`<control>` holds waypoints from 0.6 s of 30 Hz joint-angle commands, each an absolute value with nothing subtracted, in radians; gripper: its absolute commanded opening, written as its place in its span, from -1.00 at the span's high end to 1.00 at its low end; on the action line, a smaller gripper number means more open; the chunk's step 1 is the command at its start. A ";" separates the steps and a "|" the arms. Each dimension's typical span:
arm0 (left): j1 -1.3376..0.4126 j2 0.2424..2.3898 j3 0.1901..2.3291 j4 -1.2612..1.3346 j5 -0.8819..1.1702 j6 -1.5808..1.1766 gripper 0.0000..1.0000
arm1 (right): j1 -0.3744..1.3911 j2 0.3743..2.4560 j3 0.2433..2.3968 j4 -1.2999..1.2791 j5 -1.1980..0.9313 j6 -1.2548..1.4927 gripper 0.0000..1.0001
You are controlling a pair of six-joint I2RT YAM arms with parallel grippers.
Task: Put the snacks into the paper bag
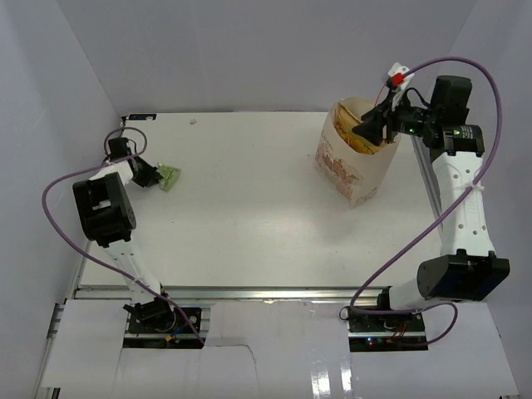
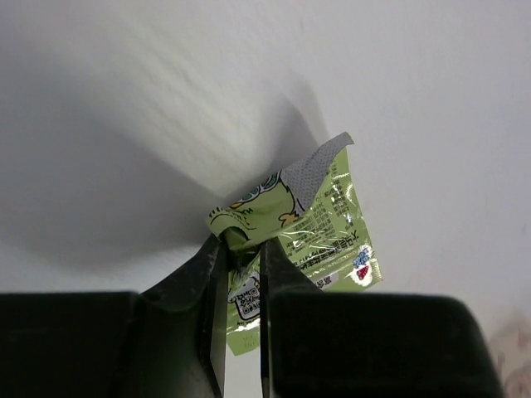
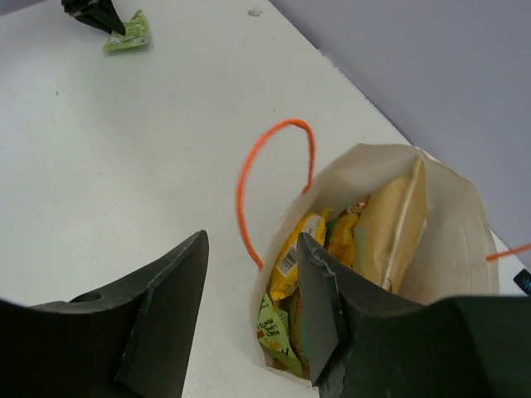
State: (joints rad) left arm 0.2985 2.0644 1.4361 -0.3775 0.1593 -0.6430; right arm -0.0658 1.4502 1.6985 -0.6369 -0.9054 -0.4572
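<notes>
Pinching a crinkly, glossy green packet (image 2: 319, 220): left hand (image 2: 243, 253).

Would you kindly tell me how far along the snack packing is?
Nearly done: the paper bag already holds the chip bag and smaller packets. In hand: the left jaws pinch a green packet, the only loose one visible. Left: carrying it to the bag.

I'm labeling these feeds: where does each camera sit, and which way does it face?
Top external: above and behind the robot, looking down on the table; left arm and right arm show.
Left wrist: on the left arm, looking past the left hand at the green packet.
Right wrist: on the right arm, looking past the right hand into the paper bag.
Shared: all show the green packet.
</notes>
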 commanded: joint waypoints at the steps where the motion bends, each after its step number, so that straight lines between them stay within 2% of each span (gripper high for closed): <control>1: 0.281 1.887 1.251 -0.146 0.487 -0.568 0.99 | 0.104 1.405 1.749 -0.796 -0.806 -0.600 -0.06; 4: 0.221 1.789 1.125 -0.034 0.635 -0.561 0.99 | 0.225 1.405 1.723 -0.804 -0.744 -0.601 -0.07; 9: 0.002 1.648 0.951 0.164 0.805 -0.597 1.00 | 0.427 1.454 1.721 -0.790 -0.651 -0.506 -0.07; 10: -0.099 1.628 0.927 0.166 0.802 -0.595 1.00 | 0.463 1.465 1.709 -0.757 -0.629 -0.477 -0.06; 13: -0.255 1.546 0.882 0.215 0.740 -0.623 1.00 | 0.555 1.492 1.609 -0.639 -0.557 -0.291 -0.09; 15: -0.314 1.497 0.847 0.250 0.700 -0.666 1.00 | 0.580 1.525 1.528 -0.571 -0.496 -0.061 -0.11; 18: -0.420 1.451 0.813 0.284 0.619 -0.713 1.00 | 0.598 1.560 1.464 -0.493 -0.450 0.116 -0.18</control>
